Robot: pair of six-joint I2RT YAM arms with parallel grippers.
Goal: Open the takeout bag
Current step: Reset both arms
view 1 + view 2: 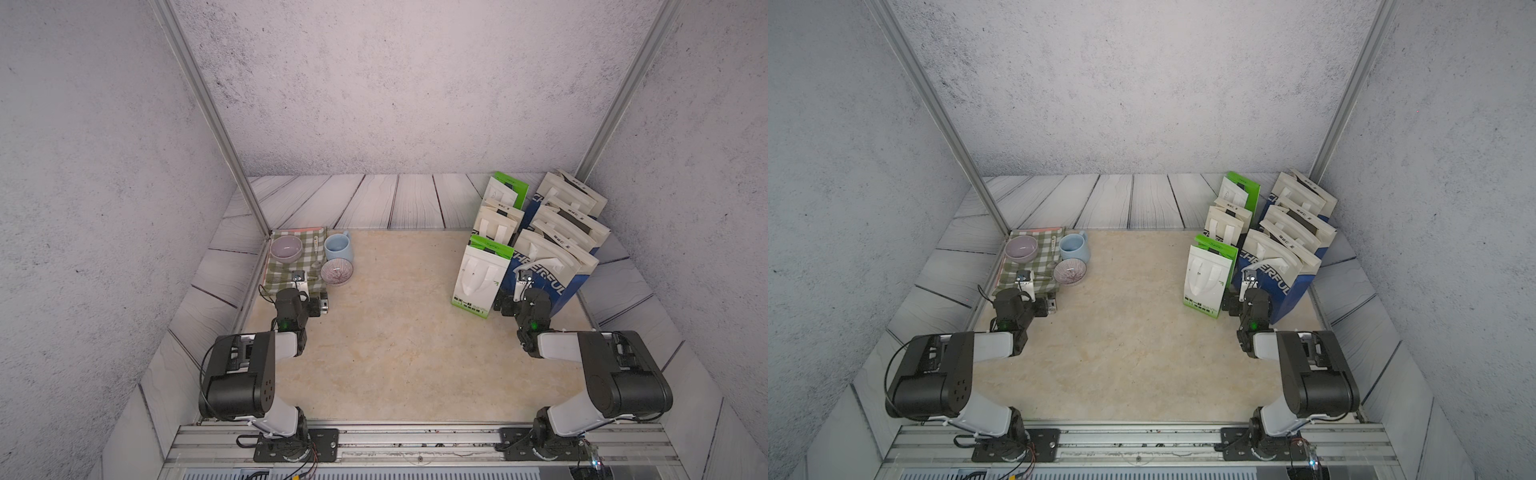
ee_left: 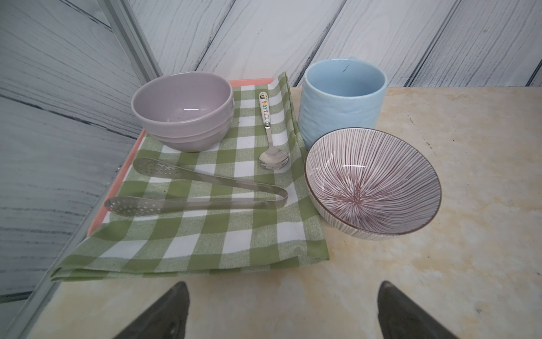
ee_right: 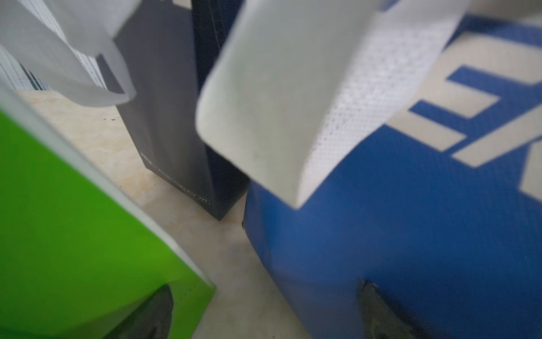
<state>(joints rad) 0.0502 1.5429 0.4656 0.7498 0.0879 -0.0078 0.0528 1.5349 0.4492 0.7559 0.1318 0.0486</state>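
Beige tabletop [image 1: 395, 353], left fingers [image 2: 164, 314] wide near checked cloth [image 2: 205, 234], right fingers [image 3: 378, 314] wide between green bag [image 3: 73, 220] and blue bag [image 3: 410, 234]

Two bags stand upright at the front of a cluster on the right side of the counter [image 1: 395, 332], just beside each other with a narrow gap between.

The blue bag [image 1: 561, 270] [image 1: 1283, 270] [image 3: 410, 234] is the larger. It has a white upper part and big white letters across its face, and it leans slightly back. A white woven handle [image 3: 293, 102] hangs loose over the lettered face. Whether its mouth is parted cannot be told.

The green bag [image 1: 482, 276] [image 1: 1208, 276] [image 3: 73, 220] has a white front, green sides and a green top fold, with white handles flat against the front.

Behind them, similar bags [image 1: 573, 220] stand in two rows.
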